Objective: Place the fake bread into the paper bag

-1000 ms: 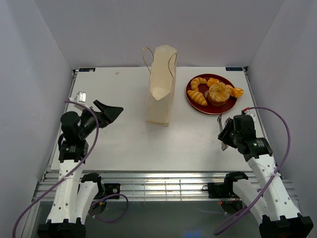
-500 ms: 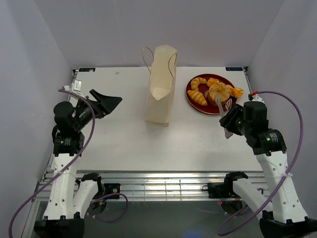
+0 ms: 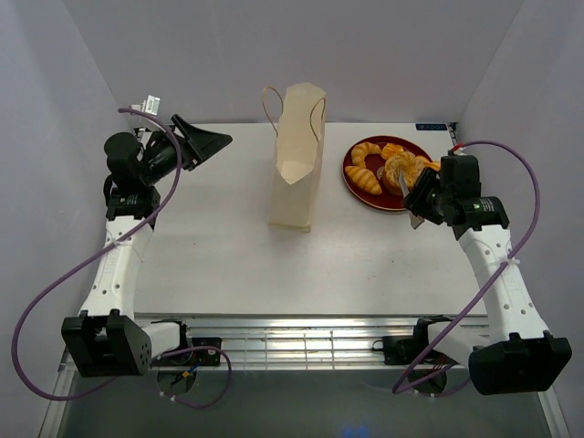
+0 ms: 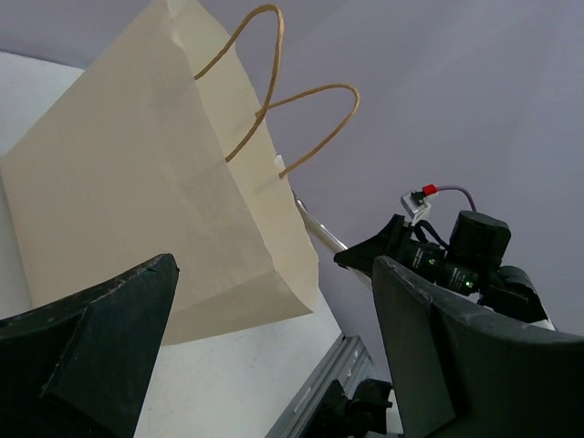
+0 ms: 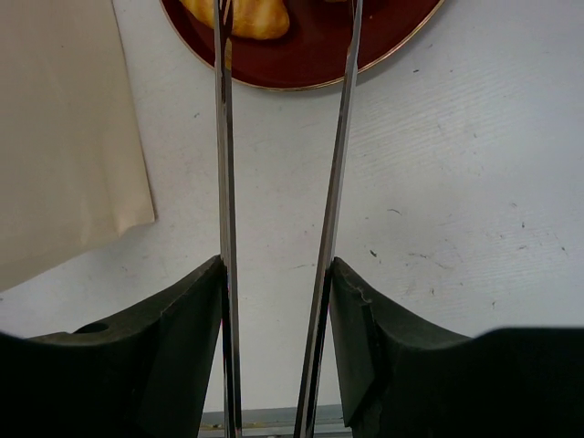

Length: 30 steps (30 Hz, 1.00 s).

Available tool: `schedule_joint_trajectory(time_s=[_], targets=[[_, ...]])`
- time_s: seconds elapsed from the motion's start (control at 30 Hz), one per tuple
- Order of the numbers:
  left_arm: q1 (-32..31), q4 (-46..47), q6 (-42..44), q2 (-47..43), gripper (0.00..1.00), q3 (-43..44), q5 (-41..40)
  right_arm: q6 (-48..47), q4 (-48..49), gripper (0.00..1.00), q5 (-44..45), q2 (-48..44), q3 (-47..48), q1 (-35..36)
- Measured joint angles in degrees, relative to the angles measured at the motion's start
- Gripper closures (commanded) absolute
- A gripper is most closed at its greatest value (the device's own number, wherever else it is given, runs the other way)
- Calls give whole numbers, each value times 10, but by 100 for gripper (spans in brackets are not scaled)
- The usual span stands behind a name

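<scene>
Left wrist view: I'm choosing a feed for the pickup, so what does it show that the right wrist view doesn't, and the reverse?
Only the left wrist view shows the handles of the bag and the right arm beyond it. Only the right wrist view shows the plate and a piece of bread on it. Both show the tongs in the right tool, the bag's side and the table.
</scene>
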Motion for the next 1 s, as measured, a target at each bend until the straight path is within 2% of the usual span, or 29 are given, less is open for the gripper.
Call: schedule_joint_trajectory(time_s=[0.17, 0.3, 0.57, 0.7, 1.0], targets=[[-1, 31, -14, 80, 2, 66, 50, -3, 29, 45, -36, 30, 0, -37], [-8, 54, -25, 134, 2, 121, 72, -13, 49, 44, -80, 48, 0, -97], [-79, 82, -37, 246, 2, 222, 72, -26, 82, 43, -156, 85, -1, -167], [-101, 84, -37, 280, 2, 229, 64, -32, 99, 43, -184, 104, -3, -179], [-98, 85, -32, 295, 3, 240, 48, -40, 132, 43, -205, 116, -28, -188]])
